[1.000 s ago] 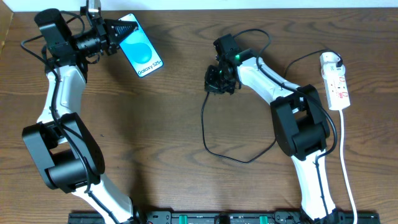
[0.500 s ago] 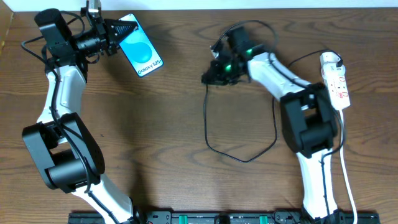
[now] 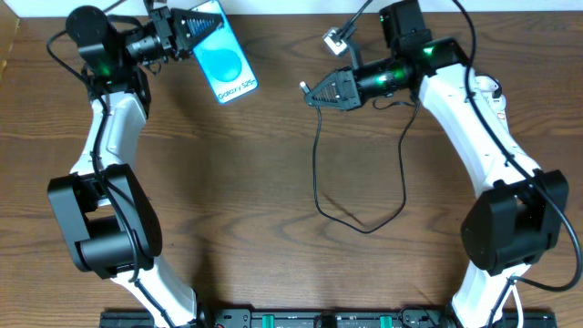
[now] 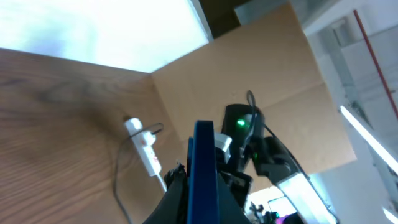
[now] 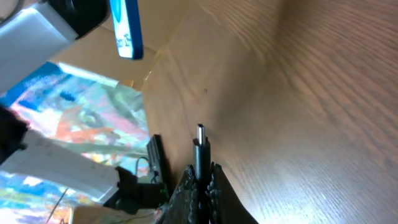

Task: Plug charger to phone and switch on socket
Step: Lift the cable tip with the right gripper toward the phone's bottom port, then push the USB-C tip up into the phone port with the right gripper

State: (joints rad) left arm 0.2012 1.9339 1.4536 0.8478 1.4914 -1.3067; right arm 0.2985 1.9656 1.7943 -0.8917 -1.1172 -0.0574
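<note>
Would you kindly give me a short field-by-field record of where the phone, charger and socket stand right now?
left gripper: shut on the phone, held clear of the table, screen facing up
right gripper: shut on the charger just behind its plug tip
plug and phone: apart, not yet connected
charger slack: hangs from the right gripper, loops on the table
socket: on the table, largely hidden by the right arm in the overhead view; switch state unreadable
</note>
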